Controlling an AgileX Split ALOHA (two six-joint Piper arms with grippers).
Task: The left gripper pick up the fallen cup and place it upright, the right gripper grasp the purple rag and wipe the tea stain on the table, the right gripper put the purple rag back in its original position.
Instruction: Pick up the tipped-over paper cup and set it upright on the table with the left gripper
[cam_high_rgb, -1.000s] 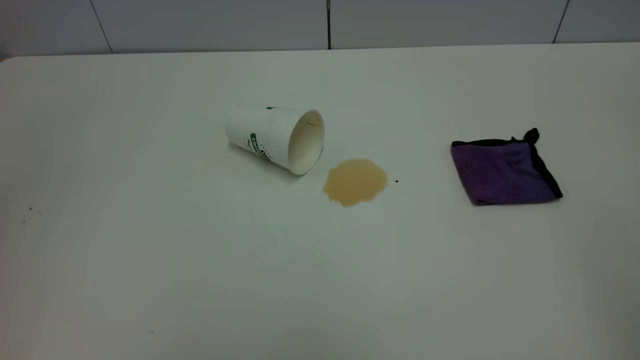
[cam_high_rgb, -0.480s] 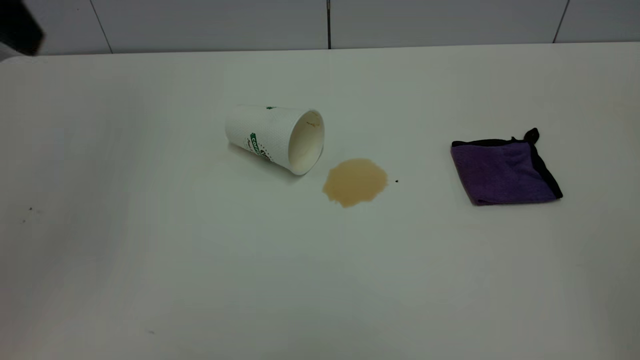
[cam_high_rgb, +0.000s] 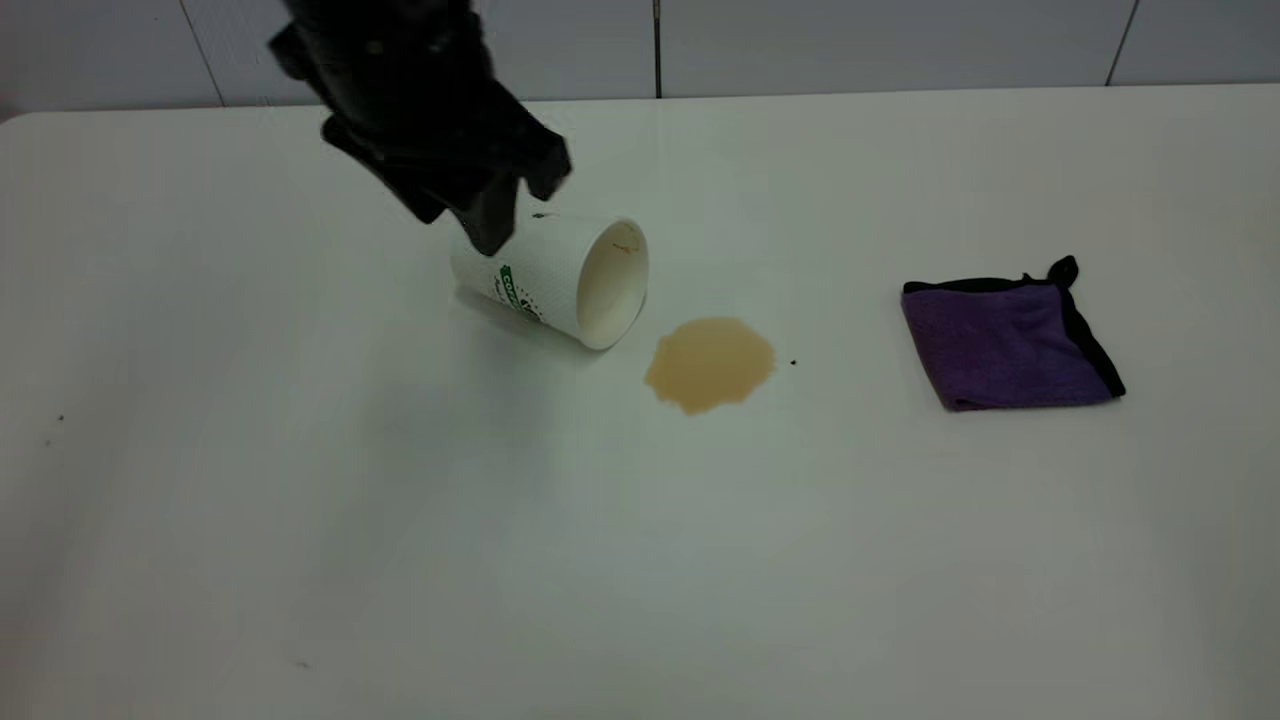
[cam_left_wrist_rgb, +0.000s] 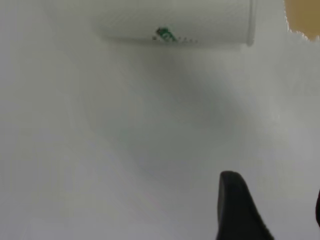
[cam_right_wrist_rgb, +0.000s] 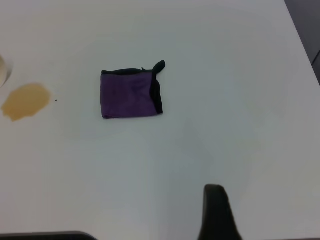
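A white paper cup (cam_high_rgb: 545, 275) with green print lies on its side, mouth toward a tan tea stain (cam_high_rgb: 710, 362). My left gripper (cam_high_rgb: 520, 215) hangs open well above the table, in front of the cup, not touching it. In the left wrist view the gripper (cam_left_wrist_rgb: 272, 195) is open, with the cup (cam_left_wrist_rgb: 175, 20) and the stain's edge (cam_left_wrist_rgb: 305, 17) ahead. A folded purple rag (cam_high_rgb: 1005, 340) with black trim lies flat to the right. The right wrist view shows the rag (cam_right_wrist_rgb: 130, 94) and stain (cam_right_wrist_rgb: 26, 101) far from my open right gripper (cam_right_wrist_rgb: 270, 200), which is outside the exterior view.
Everything lies on a white table (cam_high_rgb: 400, 520). A grey panelled wall (cam_high_rgb: 850, 45) runs along its far edge. A small dark speck (cam_high_rgb: 793, 362) sits just right of the stain.
My left arm has swept in from the far left corner and now hangs in front of the cup. The cup, stain and rag have not moved.
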